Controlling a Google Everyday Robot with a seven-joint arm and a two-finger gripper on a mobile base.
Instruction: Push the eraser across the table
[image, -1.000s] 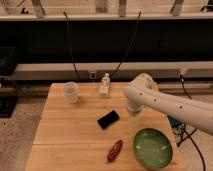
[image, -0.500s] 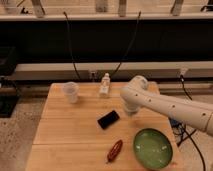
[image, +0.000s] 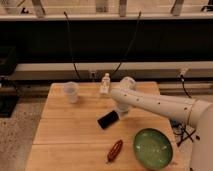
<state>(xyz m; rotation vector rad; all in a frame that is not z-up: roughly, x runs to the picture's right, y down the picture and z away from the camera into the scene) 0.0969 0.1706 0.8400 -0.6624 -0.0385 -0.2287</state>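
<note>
The eraser (image: 107, 120) is a small flat black block lying at a slant near the middle of the light wooden table (image: 65, 135). My white arm reaches in from the right edge of the view across the table's back half. The gripper (image: 121, 111) hangs down at the arm's end, just right of the eraser's upper right corner, at or very near it; I cannot tell if they touch.
A clear plastic cup (image: 71, 92) stands at the back left. A small white bottle (image: 105, 83) stands at the back middle. A reddish-brown oblong object (image: 115, 150) lies near the front. A green bowl (image: 152, 148) sits at the front right.
The arm has swung left and the gripper has come down closer to the eraser's right end. The eraser has not visibly moved.
</note>
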